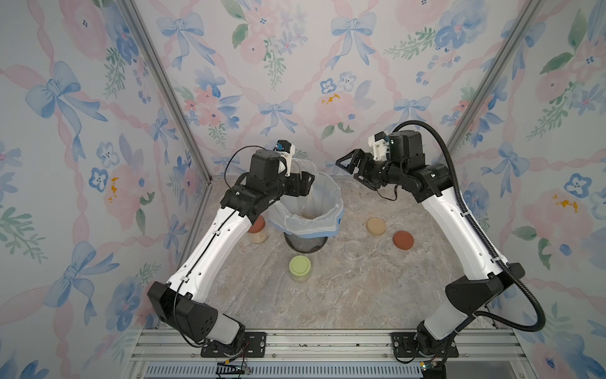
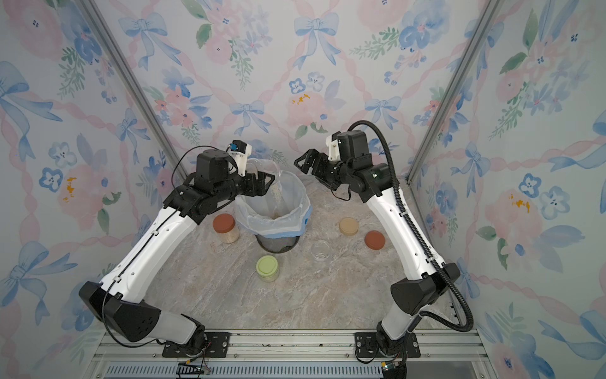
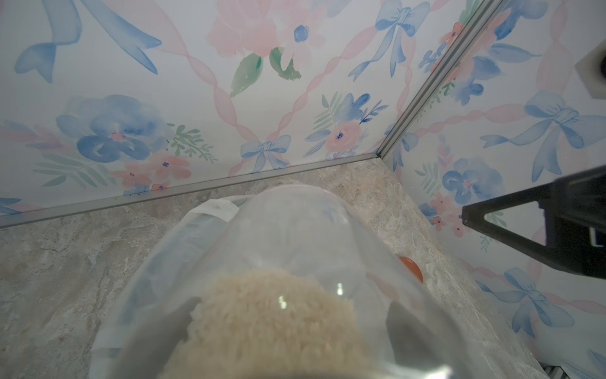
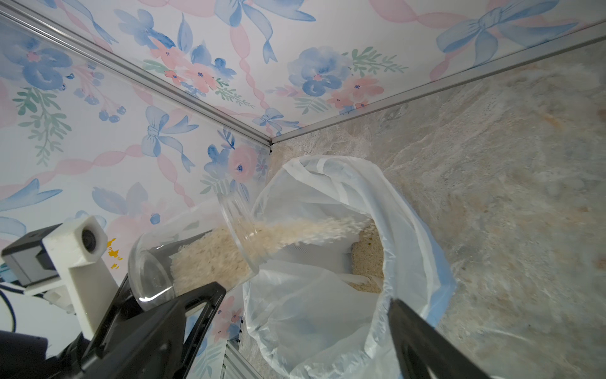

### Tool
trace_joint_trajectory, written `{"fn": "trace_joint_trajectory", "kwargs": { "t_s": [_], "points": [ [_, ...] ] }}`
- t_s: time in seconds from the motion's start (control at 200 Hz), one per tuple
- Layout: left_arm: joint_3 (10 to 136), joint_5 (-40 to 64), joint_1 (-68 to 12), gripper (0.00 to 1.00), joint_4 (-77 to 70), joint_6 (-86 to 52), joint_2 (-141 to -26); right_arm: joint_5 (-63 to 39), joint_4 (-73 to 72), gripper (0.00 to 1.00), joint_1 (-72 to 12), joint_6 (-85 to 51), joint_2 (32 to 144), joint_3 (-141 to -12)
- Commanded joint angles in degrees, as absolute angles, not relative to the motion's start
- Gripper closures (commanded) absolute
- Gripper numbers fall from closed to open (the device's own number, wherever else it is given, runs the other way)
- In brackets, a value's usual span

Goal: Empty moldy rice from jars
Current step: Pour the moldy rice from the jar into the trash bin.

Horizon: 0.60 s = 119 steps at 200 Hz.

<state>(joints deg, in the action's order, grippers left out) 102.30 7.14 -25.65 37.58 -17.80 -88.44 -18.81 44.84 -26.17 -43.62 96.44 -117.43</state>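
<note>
My left tool [image 1: 300, 180] grips the jar [image 4: 193, 252], its mouth tipped over the bin [image 4: 403, 210], moldy rice [image 4: 311, 229] spilling in; my right tool [image 1: 349, 170] hangs wide open, empty, beside the bin.

Robot test booth: floral wallpaper panels [image 1: 295, 65] in aluminium framing [image 1: 167, 88], marble-look tabletop [image 1: 328, 295] — arms [image 1: 213, 242] bolted to rail [image 1: 328, 343].

I read the marble tabletop [image 1: 328, 295] as carrying a lined mesh bin [image 1: 305, 244], a red-lidded jar [image 1: 259, 229] just beside it, a green-lidded jar [image 1: 299, 267], an open empty jar [image 1: 353, 250], a beige lid [image 1: 376, 226] and a red lid [image 1: 403, 240].
</note>
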Motion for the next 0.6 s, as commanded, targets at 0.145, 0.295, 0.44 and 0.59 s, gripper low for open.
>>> {"fn": "trace_joint_trajectory", "kwargs": {
  "t_s": [0.145,0.295,0.44,0.59],
  "points": [
    [133.1,10.2,-26.2,1.00,72.9,-22.2,-108.6,-19.7,43.8,0.03,-25.5,-42.7,95.1,-113.8],
    [130.0,10.3,-26.7,1.00,73.6,-24.0,-109.8,-20.2,42.9,0.02,-25.4,-43.2,95.1,-112.9],
    [131.5,9.6,-26.2,1.00,73.7,-24.1,-110.3,-20.3,42.6,0.03,-25.3,-43.3,95.2,-112.9],
    [132.9,9.5,-26.2,1.00,73.7,-23.8,-110.9,-20.6,42.4,0.03,-25.0,-43.7,95.1,-113.1]
  ]
}}
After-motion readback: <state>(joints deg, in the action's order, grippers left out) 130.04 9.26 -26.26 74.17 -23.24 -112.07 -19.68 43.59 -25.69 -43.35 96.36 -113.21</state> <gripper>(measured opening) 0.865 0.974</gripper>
